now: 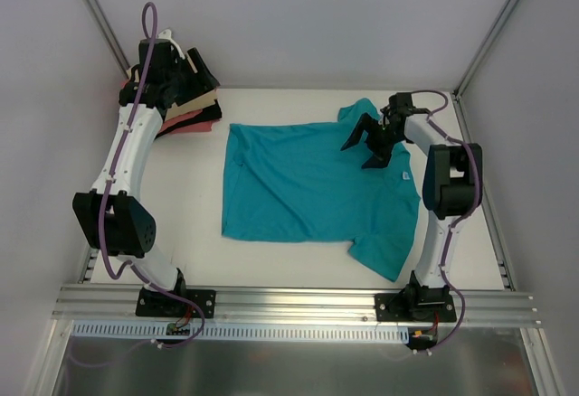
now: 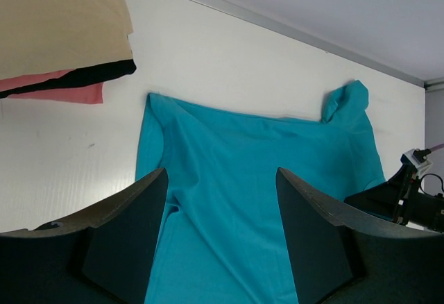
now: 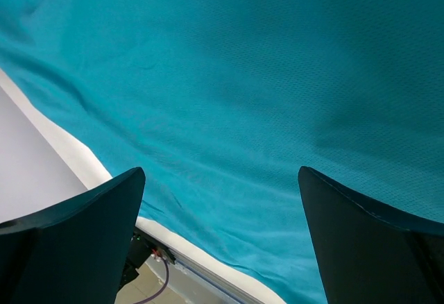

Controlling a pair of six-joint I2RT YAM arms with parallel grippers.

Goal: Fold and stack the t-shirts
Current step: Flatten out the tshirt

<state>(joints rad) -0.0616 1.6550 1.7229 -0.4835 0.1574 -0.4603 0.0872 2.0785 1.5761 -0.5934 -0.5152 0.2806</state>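
The teal t-shirt [image 1: 308, 188] lies spread on the white table [image 1: 194, 197], with a sleeve bunched at the far right [image 1: 360, 111] and a small white label [image 1: 405, 176] near its right edge. The folded tan-beige t-shirt [image 1: 197, 105] sits on the coral-pink t-shirt [image 1: 185, 126] at the far left corner. My left gripper [image 1: 201, 72] is open and empty, raised above that stack. Its wrist view shows the teal shirt [image 2: 263, 151] between the fingers [image 2: 139, 207], with the tan shirt [image 2: 62, 19] and the pink shirt [image 2: 69, 94] at upper left. My right gripper [image 1: 362, 149] is open and empty just above the teal shirt's far right part [image 3: 243, 75].
A dark layer [image 2: 97, 75] shows between the tan and pink shirts. Grey walls enclose the table on three sides. A metal rail [image 1: 298, 304] runs along the near edge and holds both arm bases. The right gripper shows in the left wrist view [image 2: 402, 196].
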